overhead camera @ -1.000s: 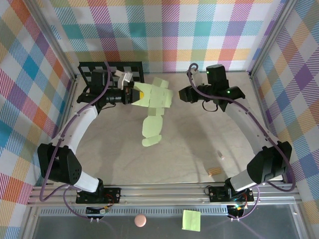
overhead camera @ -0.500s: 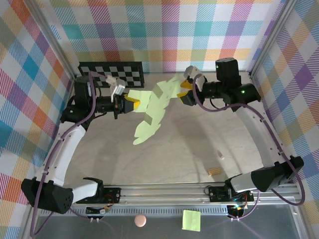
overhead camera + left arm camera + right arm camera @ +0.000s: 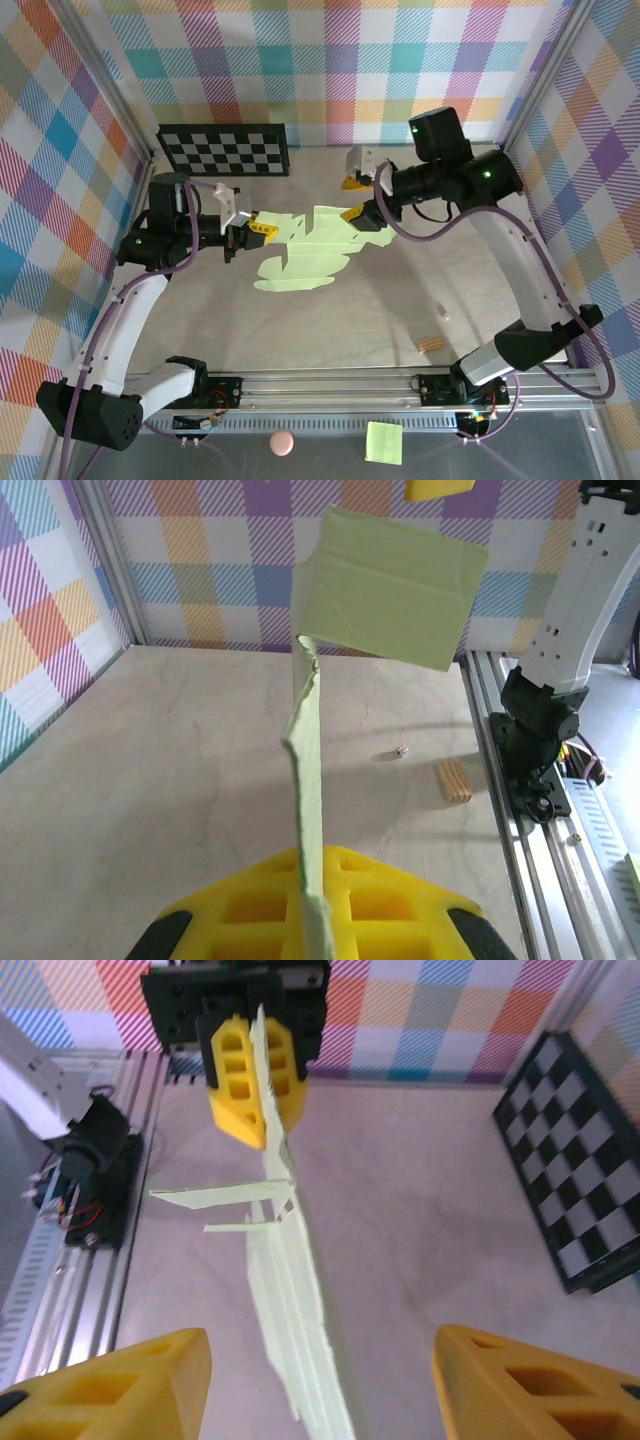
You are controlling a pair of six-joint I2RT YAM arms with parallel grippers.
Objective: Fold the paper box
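The paper box point(image 3: 300, 255) has swung down from a slanting hang and now stretches almost level above the table point(image 3: 400, 320), between the arms. The left gripper point(image 3: 258, 228) still pinches its left edge. The right gripper point(image 3: 352, 198) has let go, its fingers spread around the right end, so folding likely needs a fresh grasp.

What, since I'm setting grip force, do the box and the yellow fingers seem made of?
Box: thin card or stiff paper, pale green and matte. Creases show, and edge-on it is a thin, slightly wavy sheet.
Fingers: yellow plastic, matte, perhaps printed, with open pockets formed into them. Their hardness cannot be told.
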